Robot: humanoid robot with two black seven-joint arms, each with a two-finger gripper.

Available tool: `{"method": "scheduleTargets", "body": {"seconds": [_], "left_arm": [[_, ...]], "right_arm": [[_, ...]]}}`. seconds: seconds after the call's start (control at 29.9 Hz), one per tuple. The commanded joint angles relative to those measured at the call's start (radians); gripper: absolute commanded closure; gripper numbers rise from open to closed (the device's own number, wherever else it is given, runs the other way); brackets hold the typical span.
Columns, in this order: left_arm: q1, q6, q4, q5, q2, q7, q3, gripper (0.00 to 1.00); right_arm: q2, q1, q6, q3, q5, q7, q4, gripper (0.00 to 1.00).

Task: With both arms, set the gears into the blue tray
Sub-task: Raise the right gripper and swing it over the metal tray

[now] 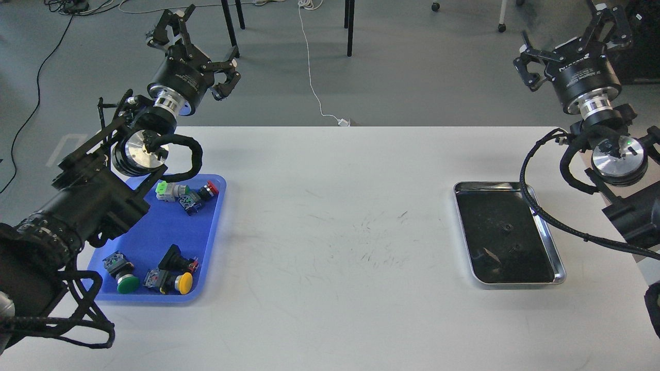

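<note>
The shiny steel tray (547, 238) on the right of the table is empty, with only faint marks on its dark floor. The blue tray (170, 229) sits at the left, partly covered by my left arm. My left gripper (201, 51) is raised above the table's far left edge, fingers spread open and empty. Beyond the far right corner, high up, my right gripper (570, 38) is also open and empty. Both grippers are well away from the trays.
Several colourful push-button switches lie in the blue tray: a green one (126, 283), a yellow one (183, 282), a red one (210, 188). A black cable (541, 216) from my right arm hangs over the steel tray's right rim. Chair legs and cords are on the floor behind.
</note>
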Motion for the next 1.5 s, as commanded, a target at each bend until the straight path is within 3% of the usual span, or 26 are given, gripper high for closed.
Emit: {"method": "scheduleTargets", "body": {"seconds": [0.0,0.37,0.53,0.84,1.34,1.47], "left_arm": [[0.003,0.0,-0.001,0.0,-0.004,-0.001,0.001,0.02],[0.0,-0.001,0.0,-0.002,0.022,-0.009,-0.002,0.02],[0.003,-0.08,0.013,0.002,0.068,-0.009,0.003,0.02],[0.008,-0.081,0.011,0.002,0.083,-0.009,0.003,0.02],[0.039,-0.087,0.01,0.002,0.114,-0.009,0.01,0.02],[0.042,-0.084,0.01,0.003,0.114,-0.009,0.01,0.02]], "right_arm": [[0.0,-0.001,-0.001,0.001,0.0,0.0,0.002,0.01],[-0.042,0.011,-0.001,-0.007,0.0,-0.002,0.014,0.01],[-0.128,0.028,-0.001,-0.053,-0.007,-0.009,0.044,0.01],[-0.213,0.266,-0.017,-0.353,-0.03,0.0,0.046,0.01],[-0.176,0.75,0.002,-0.967,-0.303,0.0,0.127,0.01],[-0.158,0.823,0.028,-1.097,-0.472,0.003,0.182,0.01]]}}
